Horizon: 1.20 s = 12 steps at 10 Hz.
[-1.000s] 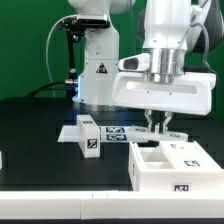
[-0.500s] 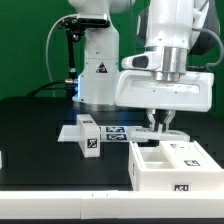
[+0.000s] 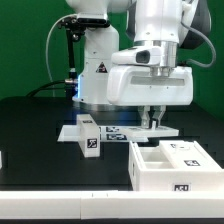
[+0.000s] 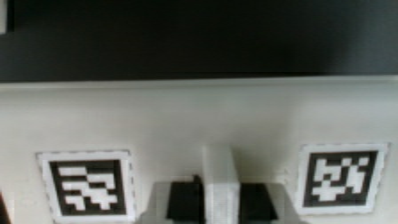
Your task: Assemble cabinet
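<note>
My gripper [image 3: 152, 121] is shut on a large flat white cabinet panel [image 3: 150, 88] and holds it level above the table. In the wrist view the panel [image 4: 196, 120] fills the lower part of the picture, with one black-and-white tag [image 4: 86, 183] on each side of the jaws. The dark fingers [image 4: 262, 200] clamp a thin white rib of the panel, and the gripper [image 4: 221, 203] sits between the tags. The white cabinet box [image 3: 171, 166] with inner compartments stands on the table at the exterior view's lower right, below and in front of the panel.
The marker board [image 3: 118, 131] lies flat on the black table behind the box. A small white tagged block [image 3: 89, 136] stands at its left end. The robot's base [image 3: 97, 70] rises behind. A white object shows at the far left edge [image 3: 2, 159].
The gripper and the held panel have moved toward the exterior view's left and a little upward. The cabinet box and the small block have not moved.
</note>
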Tool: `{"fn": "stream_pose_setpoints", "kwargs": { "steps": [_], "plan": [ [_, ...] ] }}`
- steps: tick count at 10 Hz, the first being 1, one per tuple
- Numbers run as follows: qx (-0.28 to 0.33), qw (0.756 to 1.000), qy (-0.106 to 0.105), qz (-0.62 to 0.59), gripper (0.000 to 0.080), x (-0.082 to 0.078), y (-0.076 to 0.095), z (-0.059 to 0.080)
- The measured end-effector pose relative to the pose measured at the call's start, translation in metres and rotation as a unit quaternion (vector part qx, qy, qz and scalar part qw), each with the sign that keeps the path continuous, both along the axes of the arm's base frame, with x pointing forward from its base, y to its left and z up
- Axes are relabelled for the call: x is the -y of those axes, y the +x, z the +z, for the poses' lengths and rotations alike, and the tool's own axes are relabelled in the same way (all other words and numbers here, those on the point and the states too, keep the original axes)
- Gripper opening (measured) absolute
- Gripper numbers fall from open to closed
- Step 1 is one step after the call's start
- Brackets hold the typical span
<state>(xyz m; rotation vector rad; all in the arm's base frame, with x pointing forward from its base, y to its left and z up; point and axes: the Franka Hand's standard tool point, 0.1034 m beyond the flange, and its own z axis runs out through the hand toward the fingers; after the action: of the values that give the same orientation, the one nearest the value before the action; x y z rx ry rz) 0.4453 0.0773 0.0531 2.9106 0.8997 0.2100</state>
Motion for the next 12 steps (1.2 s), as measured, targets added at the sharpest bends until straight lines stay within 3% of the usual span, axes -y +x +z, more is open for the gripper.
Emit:
{"fn": "stream_pose_setpoints", "kwargs": {
  "steps": [2,4,7,10,12],
  "plan": [
    [-0.002,0.999,-0.010,0.045,0.0067,0.001,0.001,0.000],
    [-0.014,0.976,-0.039,0.215,0.0067,-0.010,0.002,0.003],
    [-0.017,0.952,-0.056,0.300,0.0067,-0.001,0.005,0.007],
    [-0.019,0.952,-0.056,0.300,0.0067,-0.001,0.004,0.006],
    [-0.077,0.956,-0.048,0.279,0.0067,0.003,-0.006,-0.001]
  ]
}}
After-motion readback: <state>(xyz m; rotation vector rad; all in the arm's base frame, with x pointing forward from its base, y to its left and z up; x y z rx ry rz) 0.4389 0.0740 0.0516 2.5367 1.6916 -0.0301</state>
